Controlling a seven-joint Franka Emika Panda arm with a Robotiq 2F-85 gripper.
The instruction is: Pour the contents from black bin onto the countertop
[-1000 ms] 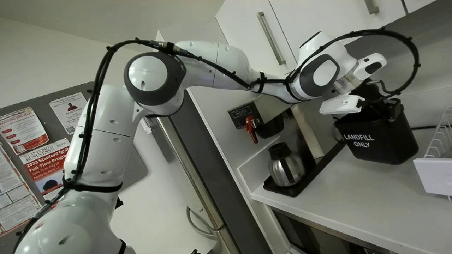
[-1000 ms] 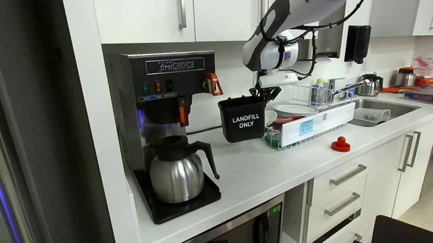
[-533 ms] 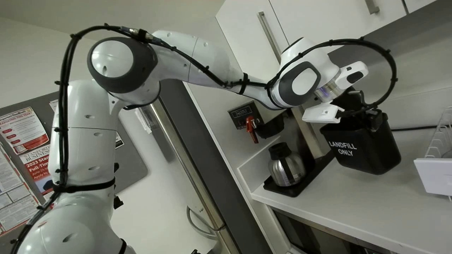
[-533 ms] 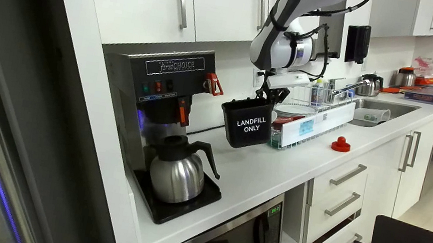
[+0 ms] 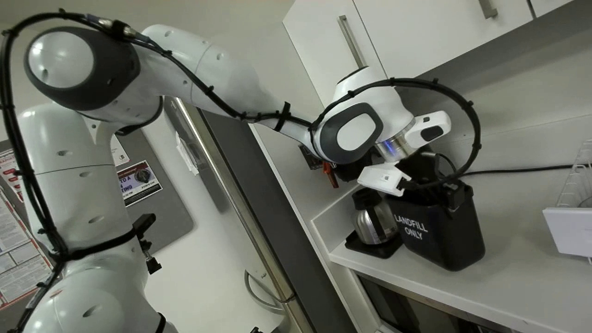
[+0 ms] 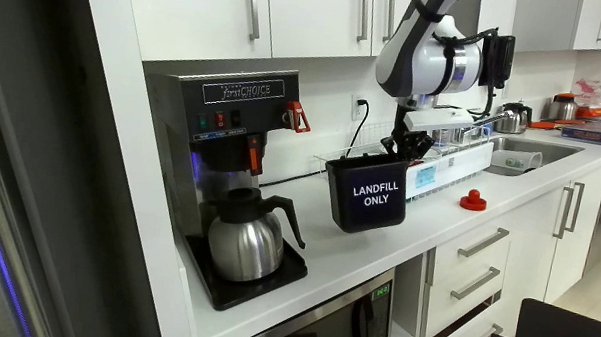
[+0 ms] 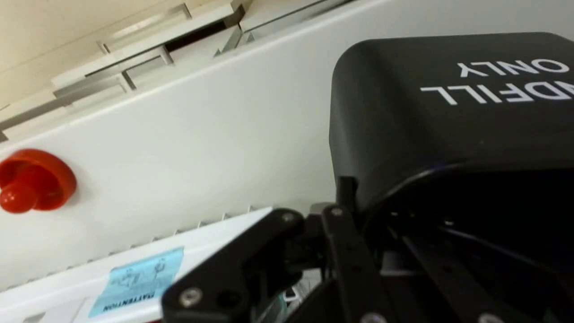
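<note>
- The small, boxy black plastic bin hangs above the smooth white surface, slightly right of centre in an exterior view.
- Its mouth opens upward; the line from rim to base runs down and slightly right in both exterior views, nearly upright.
- Its side with white LANDFILL ONLY lettering shows in every view, upside down at the right of the wrist view.
- The black gripper holds the bin by its rim, fingers closed with the wall between them.
- The bin's inside is too dark to tell what it holds.
- A rounded, shiny metal carafe stands upright on a black tray, below centre in an exterior view.
</note>
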